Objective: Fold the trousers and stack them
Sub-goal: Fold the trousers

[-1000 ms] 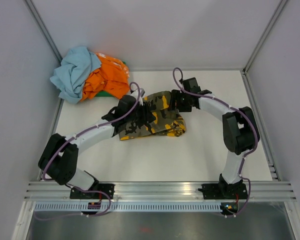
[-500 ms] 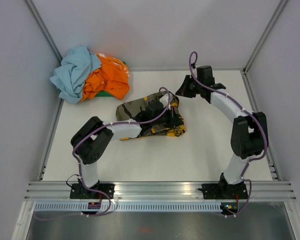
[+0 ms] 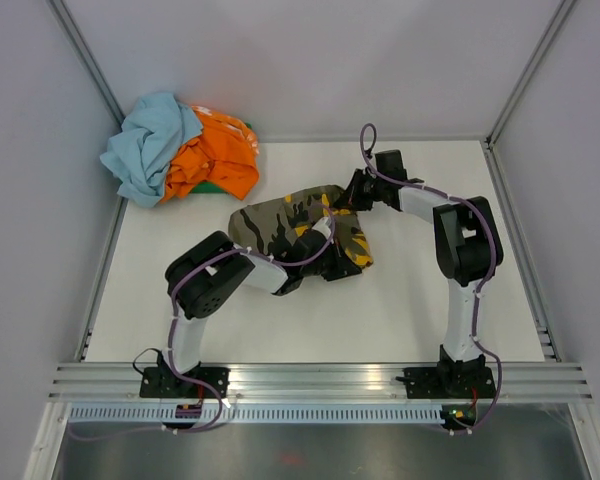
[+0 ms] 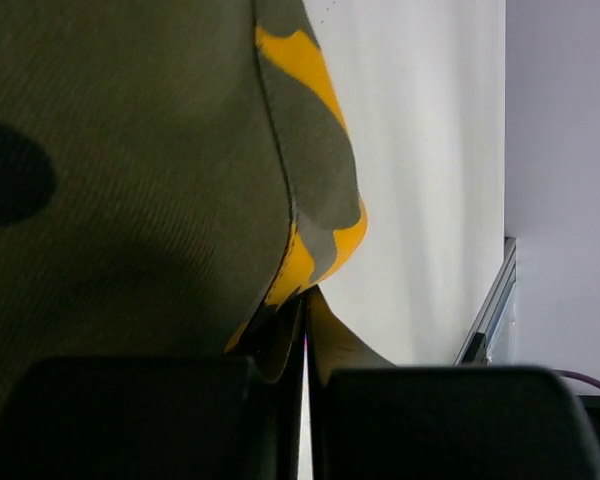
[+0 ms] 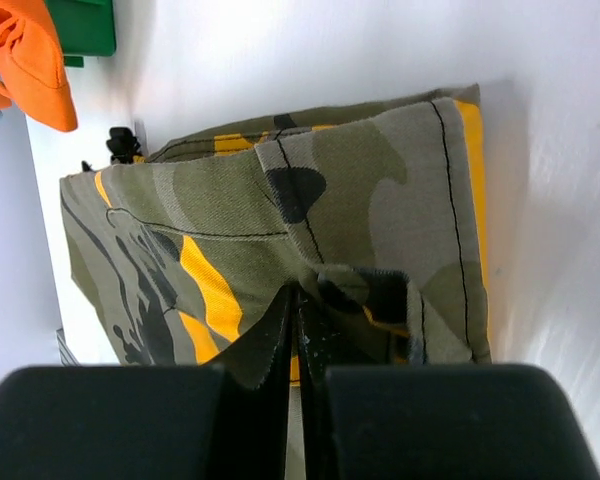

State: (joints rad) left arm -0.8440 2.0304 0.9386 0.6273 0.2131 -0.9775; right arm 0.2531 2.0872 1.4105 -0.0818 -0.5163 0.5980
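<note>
The camouflage trousers lie folded in the middle of the white table, olive with black and orange-yellow patches. My left gripper sits at their near right corner. In the left wrist view it is shut, pinching an edge of the trousers at its tips. My right gripper rests on the far right corner. In the right wrist view it is shut on a bunched fold of the trousers.
A heap of other clothes lies at the back left: a light blue garment, an orange one and a bit of green. Grey walls enclose the table on three sides. A metal rail runs along the near edge.
The left gripper swept right across the trousers to their near right corner and shut. The right gripper lifted away, came back down on the far right corner and shut. The cloth now lies flatter.
</note>
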